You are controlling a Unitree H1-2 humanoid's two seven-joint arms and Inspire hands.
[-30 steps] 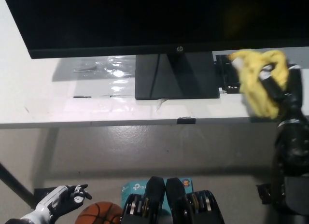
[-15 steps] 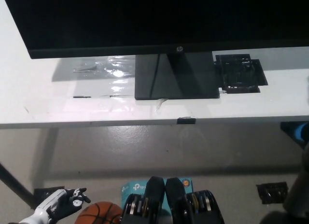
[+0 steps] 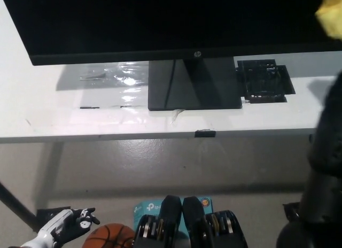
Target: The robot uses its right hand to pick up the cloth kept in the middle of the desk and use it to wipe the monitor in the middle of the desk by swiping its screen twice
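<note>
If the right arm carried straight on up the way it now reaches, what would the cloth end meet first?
Most likely the monitor: the yellow cloth shows at the top right edge, right beside the screen's right end. The right hand itself is out of view, and depth is unclear, so contact can't be confirmed.

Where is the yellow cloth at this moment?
In the head view, the yellow cloth is at the top right corner, in front of the monitor screen's right edge, above the black right arm.

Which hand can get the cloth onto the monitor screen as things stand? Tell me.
Probably the right: the yellow cloth is already raised at the monitor's right edge above the right arm, nothing between. The left hand rests low, below the desk.
</note>
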